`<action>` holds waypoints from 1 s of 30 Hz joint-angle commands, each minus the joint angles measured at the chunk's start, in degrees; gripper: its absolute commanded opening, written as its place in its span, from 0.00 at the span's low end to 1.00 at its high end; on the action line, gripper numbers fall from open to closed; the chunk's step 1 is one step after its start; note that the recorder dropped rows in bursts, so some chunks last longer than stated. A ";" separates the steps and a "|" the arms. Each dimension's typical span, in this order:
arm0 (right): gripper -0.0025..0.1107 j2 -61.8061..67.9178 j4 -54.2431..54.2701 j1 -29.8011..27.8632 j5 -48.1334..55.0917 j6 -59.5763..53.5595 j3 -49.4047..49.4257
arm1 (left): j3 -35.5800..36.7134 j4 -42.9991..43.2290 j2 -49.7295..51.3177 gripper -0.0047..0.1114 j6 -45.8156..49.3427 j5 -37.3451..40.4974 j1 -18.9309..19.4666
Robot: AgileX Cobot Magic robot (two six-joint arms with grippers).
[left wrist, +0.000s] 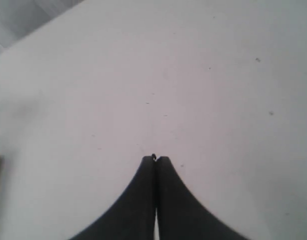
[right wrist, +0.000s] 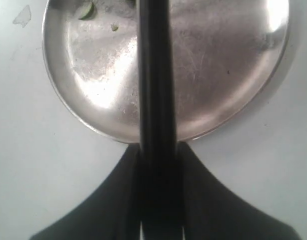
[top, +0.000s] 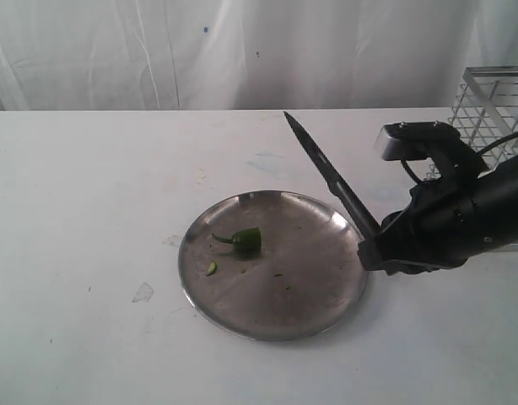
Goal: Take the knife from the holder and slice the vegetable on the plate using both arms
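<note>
**Knife held over the plate's right rim; pepper left of centre**

Exterior view. The plate (top: pixel 314 274) sits on the white counter (top: pixel 82 202), with broad open surface to its left and in front of it. The counter's far edge meets a white curtain (top: pixel 116 51). The vegetable (top: pixel 246 241) lies on the plate, left of its centre, with its thin stem pointing toward the left rim. One small green slice (top: pixel 212 268) rests just beside it, nearer the front-left rim and apart from the pepper. A pale scrap (top: pixel 142 293) lies on the counter off the plate's left edge.

The right arm (top: pixel 470 211) reaches in from the right. The right jaws are clamped on the handle of the knife (top: pixel 326 171) at the plate's right rim. The blade slants up and to the left, its tip showing against the counter's far edge, well apart from the vegetable. The holder (top: pixel 493 101) stands at the right border behind the arm, cut off by the frame.

Right wrist view. The knife (right wrist: pixel 156 90) runs straight out from between the jaws across the plate (right wrist: pixel 223 75); the plate's near rim lies just ahead of the jaw tips. The slice (right wrist: pixel 86 10) sits by the left rim.

Left wrist view. The left jaws are pressed together with nothing between them, over bare counter (left wrist: pixel 193 75).
</note>
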 commanded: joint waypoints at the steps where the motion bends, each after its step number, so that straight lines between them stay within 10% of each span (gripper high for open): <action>1: 0.02 -0.36 1.57 2.56 1.31 -0.10 0.18 | 0.17 10.51 -0.27 0.04 3.95 -4.66 -0.34; 3: 0.02 -0.36 1.79 4.08 1.59 -0.51 0.18 | 0.17 9.92 -0.27 0.04 2.36 -7.96 -0.34; 9: 0.02 -0.36 1.59 6.18 0.54 -0.74 0.18 | 0.17 -27.57 -0.27 0.04 -28.65 -16.32 -0.53; 19: 0.02 1.17 0.16 6.18 -1.26 -0.35 0.18 | 0.17 -29.24 -0.27 0.04 -31.20 -22.15 -0.53; 25: 0.02 2.95 0.51 6.18 -1.37 0.93 -0.28 | -1.09 -31.78 0.50 0.04 -31.85 -59.94 -0.53; 30: 0.02 2.95 0.81 6.18 -0.81 1.79 -1.17 | -16.08 -28.41 8.73 0.04 -28.45 -52.10 -0.53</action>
